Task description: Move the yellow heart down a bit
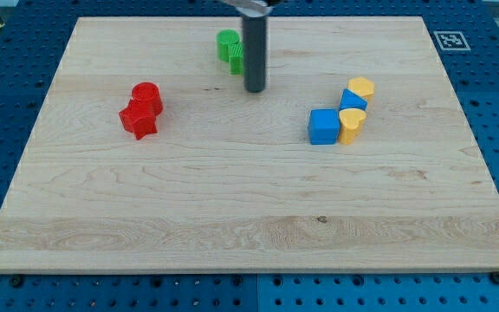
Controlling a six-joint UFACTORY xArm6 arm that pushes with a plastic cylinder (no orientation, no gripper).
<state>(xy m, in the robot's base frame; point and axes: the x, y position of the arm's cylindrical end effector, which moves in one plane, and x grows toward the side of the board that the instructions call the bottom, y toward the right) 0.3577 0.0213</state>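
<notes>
Two yellow blocks sit in a cluster at the view's right. The lower one [352, 124] has a rounded, heart-like top, and the upper one [361, 87] looks more angular; I cannot tell their shapes for sure. A blue cube [323, 126] touches the lower yellow block on its left. Another blue block [353, 100] sits between the two yellow ones. My tip [255, 90] rests on the board well to the left of and above this cluster, touching none of these blocks.
Two green blocks [229, 45] sit at the view's top, just left of the rod, which partly hides one. A red cylinder [147, 95] and a red star [139, 120] touch each other at the view's left. The board's right edge [483, 156] lies beyond the cluster.
</notes>
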